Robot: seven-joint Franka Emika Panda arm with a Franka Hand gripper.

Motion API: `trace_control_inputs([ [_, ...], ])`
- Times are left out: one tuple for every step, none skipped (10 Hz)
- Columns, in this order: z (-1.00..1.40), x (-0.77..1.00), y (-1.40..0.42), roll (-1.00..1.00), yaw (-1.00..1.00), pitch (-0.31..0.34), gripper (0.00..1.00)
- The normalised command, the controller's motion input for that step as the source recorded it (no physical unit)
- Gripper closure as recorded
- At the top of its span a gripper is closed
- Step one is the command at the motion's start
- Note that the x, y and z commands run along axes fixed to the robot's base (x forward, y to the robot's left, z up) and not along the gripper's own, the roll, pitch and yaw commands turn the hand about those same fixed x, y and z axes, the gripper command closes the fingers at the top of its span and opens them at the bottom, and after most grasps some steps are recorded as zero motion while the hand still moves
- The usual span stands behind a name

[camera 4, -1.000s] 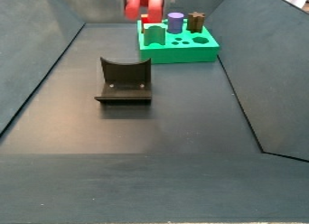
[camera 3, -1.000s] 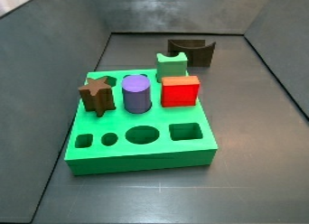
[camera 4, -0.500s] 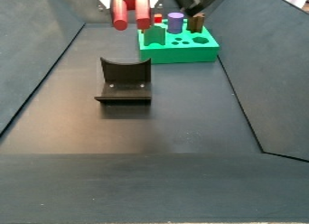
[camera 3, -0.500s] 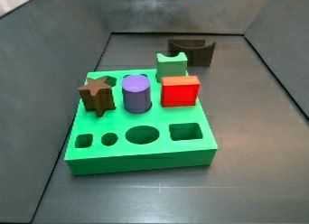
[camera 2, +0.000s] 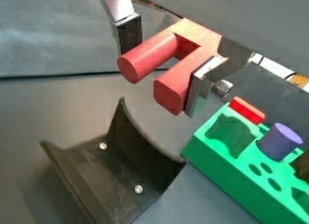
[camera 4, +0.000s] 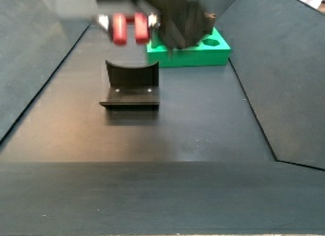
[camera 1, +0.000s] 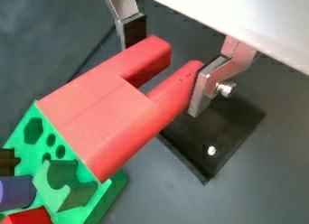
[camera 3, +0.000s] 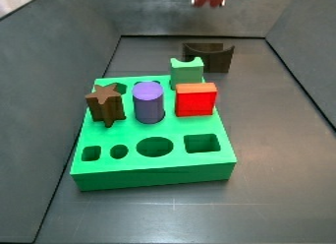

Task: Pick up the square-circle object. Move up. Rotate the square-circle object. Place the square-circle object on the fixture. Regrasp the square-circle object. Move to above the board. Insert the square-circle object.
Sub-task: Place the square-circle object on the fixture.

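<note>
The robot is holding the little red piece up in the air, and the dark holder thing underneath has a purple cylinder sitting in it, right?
Not quite. The dark brown-black notched fixture has nothing in it; a wrist view shows its curved notch bare. The purple cylinder stands on the bright-green flat board, as a side view shows. The rest is right: the gripper, its jaws shut on the small bright-red square-circle object, holds it in the air above the fixture.

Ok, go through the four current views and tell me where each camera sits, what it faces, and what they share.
Wrist view: beside the gripper, looking down the square-circle object to the board.
Wrist view: on the wrist too, seeing the fingers, the object and the fixture.
Side view: at the board's holed edge, fixture behind; the object shows at the frame's top.
Side view: beyond the fixture, facing the board; blurred gripper.
All show the object.
</note>
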Motion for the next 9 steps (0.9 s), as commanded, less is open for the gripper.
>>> trace_control_inputs([
  [-1.00,0.12,0.07,-1.00,-0.14,0.002,1.00],
  [-1.00,0.13,0.08,-1.00,-0.14,0.013,1.00],
  [-1.00,0.14,0.09,-0.91,-0.13,0.016,1.00],
  [-1.00,0.15,0.10,-0.68,-0.11,0.013,1.00],
  [-1.00,0.16,0.10,-0.51,-0.10,0.014,1.00],
  [-1.00,0.17,0.11,-0.34,-0.08,0.021,1.00],
  [-1.00,0.18,0.10,-0.24,-0.08,0.019,1.00],
  [-0.84,0.15,0.10,-0.18,-0.07,0.017,1.00],
  [-0.65,0.13,0.08,-0.16,-0.07,0.013,1.00],
])
